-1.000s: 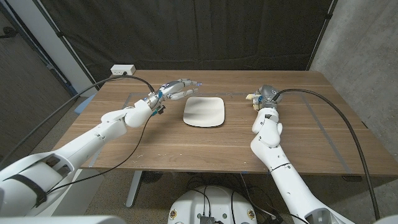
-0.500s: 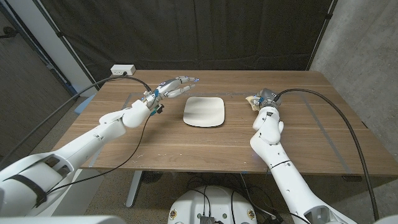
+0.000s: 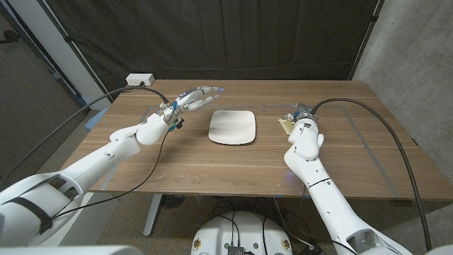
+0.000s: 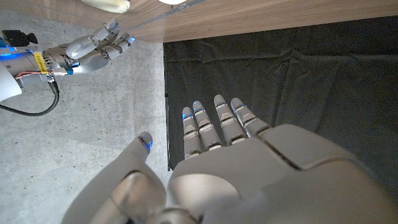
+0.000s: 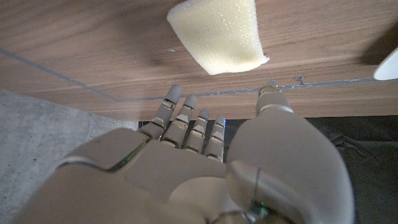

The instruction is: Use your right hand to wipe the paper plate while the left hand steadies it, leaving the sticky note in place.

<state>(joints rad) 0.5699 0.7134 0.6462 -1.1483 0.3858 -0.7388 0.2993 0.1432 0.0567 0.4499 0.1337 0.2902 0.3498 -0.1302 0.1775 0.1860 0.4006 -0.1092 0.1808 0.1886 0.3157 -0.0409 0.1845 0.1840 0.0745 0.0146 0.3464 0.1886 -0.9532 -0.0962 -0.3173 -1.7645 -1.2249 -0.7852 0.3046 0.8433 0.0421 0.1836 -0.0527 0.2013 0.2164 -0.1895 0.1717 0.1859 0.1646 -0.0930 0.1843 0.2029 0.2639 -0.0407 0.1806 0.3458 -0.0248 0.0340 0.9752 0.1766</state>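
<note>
The white paper plate lies in the middle of the wooden table. My left hand hovers above the table just left of and behind the plate, holding nothing; its fingers are straight and apart. A pale yellow sponge lies on the table right of the plate, also seen as the sponge. My right hand sits just short of the sponge with fingers extended, not touching it. In the head view, the right hand is largely hidden behind its own wrist.
A white power box sits at the table's back left corner. A strip of blue tape marks the left edge. Black cables trail from both wrists. A dark curtain hangs behind the table, with a concrete wall to the right.
My left hand has risen a little and drifted left, away from the plate. My right wrist has shifted slightly toward the far edge, and more of the sponge shows beside it.
</note>
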